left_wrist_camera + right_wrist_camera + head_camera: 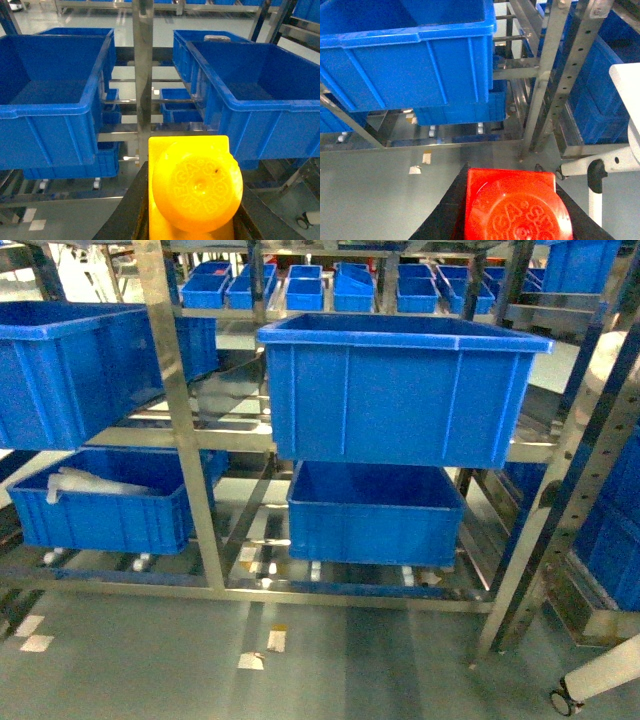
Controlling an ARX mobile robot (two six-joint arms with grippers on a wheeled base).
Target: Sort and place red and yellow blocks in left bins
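My left gripper point(192, 200) is shut on a yellow block point(195, 187) with a round embossed stud, filling the bottom of the left wrist view. It hangs in front of the shelf upright point(142, 75), between the upper left blue bin point(47, 110) and the upper right blue bin point(260, 115). My right gripper point(512, 210) is shut on a red block point(515, 210), held low over the grey floor in front of the rack. In the head view neither gripper shows. There the left bins are the upper one point(70, 370) and the lower one point(105, 505).
A steel rack point(190, 490) carries large blue bins point(400, 390), with two smaller ones below them point(375, 512). The lower left bin holds a white object point(85, 483). Small blue bins point(305, 285) line a far shelf. A white wheeled leg point(597, 170) stands at the right.
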